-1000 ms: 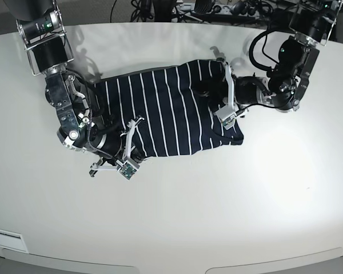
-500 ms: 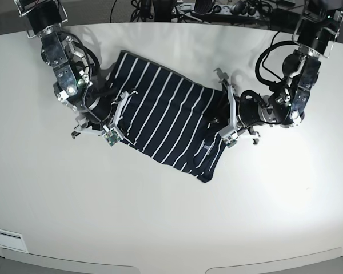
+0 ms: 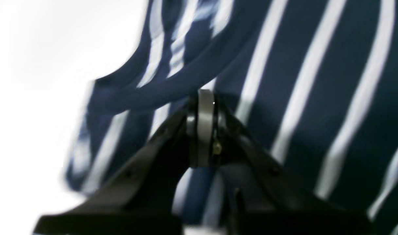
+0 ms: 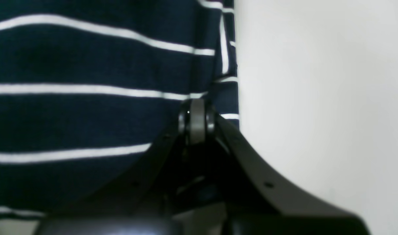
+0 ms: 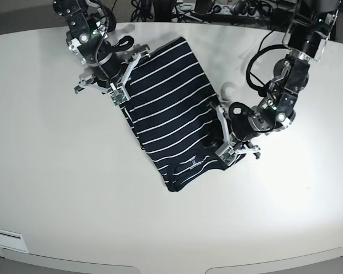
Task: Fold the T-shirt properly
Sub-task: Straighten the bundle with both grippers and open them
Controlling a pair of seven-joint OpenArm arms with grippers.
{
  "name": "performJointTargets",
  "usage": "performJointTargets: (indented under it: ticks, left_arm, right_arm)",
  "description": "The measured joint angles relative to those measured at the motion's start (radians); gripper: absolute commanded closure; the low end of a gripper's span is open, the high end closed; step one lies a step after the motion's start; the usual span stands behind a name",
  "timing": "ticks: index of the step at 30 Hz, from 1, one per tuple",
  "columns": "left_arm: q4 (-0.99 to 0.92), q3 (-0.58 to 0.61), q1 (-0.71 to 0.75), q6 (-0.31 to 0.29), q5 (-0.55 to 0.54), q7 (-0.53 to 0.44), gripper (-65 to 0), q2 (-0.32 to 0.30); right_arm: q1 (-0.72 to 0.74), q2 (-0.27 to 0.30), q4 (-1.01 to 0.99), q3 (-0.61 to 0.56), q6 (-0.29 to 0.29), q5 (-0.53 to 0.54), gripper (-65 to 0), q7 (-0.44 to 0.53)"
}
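Observation:
The T-shirt, dark navy with thin white stripes, hangs folded as a long slanted band above the white table, with its neck opening at the near end. My right gripper is shut on the shirt's far left corner. In the right wrist view its tips pinch the T-shirt right at its edge. My left gripper is shut on the shirt's right edge. In the left wrist view its tips bite the T-shirt just below the curved neckline.
The white table stretches around the shirt on all sides. Cables and a power strip lie behind its far edge. A small white label sits at the table's near left edge.
Both shut grippers have swung the shirt clockwise in the base view. The right gripper's end went up to the far left, and the left gripper's end came down toward the front.

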Motion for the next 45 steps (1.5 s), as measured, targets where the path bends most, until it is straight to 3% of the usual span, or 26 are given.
performJointTargets:
  ticks: [6, 10, 15, 19, 25, 30, 34, 37, 40, 42, 45]
  left_arm:
    - [0.000, 0.000, 0.002, 0.000, 0.098, -0.039, 0.0, 0.090]
    - [0.000, 0.000, 0.000, -0.001, 0.109, -0.056, 0.0, 0.115]
    - [0.000, 0.000, 0.000, -0.002, 0.100, -0.056, 0.0, 0.116]
    - [0.000, 0.000, -0.003, -0.064, 0.079, -0.055, 0.0, 0.116]
    - [0.001, -0.031, -0.023, -0.077, 0.036, 0.064, 0.0, 0.113]
    - [0.023, -0.166, -0.031, -0.077, -0.126, 0.163, 0.0, 0.115]
    - [0.084, -0.318, -0.031, -0.112, -0.274, 0.266, 0.0, 0.100]
    - [0.151, -0.426, -0.032, -0.177, -0.485, 0.392, 0.0, 0.047]
    - [0.197, -0.524, 0.002, -0.258, -0.757, 0.481, 0.0, -0.026]
    - [0.218, -0.569, 0.060, -0.262, -0.940, 0.544, 0.0, -0.062]
    - [0.240, -0.631, 0.153, -0.263, -1.082, 0.655, 0.0, -0.065]
  right_arm:
    - [-0.036, -0.076, 0.002, 0.004, 0.027, -0.004, 0.0, 0.008]
    - [-0.058, -0.116, 0.006, 0.005, 0.028, 0.000, 0.0, 0.009]
    - [-0.076, -0.179, 0.018, 0.003, 0.103, 0.059, 0.0, -0.002]
    - [-0.074, -0.215, 0.020, 0.004, 0.188, 0.087, 0.0, 0.008]
    - [-0.007, -0.225, 0.020, 0.003, 0.122, -0.069, 0.0, 0.012]
    - [0.066, -0.225, 0.020, 0.004, 0.048, -0.142, 0.0, 0.003]
    - [0.098, -0.225, 0.041, 0.004, 0.069, -0.139, 0.0, -0.003]
    - [0.109, -0.212, 0.095, 0.003, 0.070, -0.111, 0.0, -0.005]
    - [0.102, -0.162, 0.176, 0.001, 0.034, -0.057, 0.0, -0.001]
    - [0.080, -0.128, 0.231, 0.013, 0.034, -0.027, 0.0, 0.003]
    - [0.039, -0.098, 0.311, 0.054, 0.121, 0.095, 0.0, 0.020]
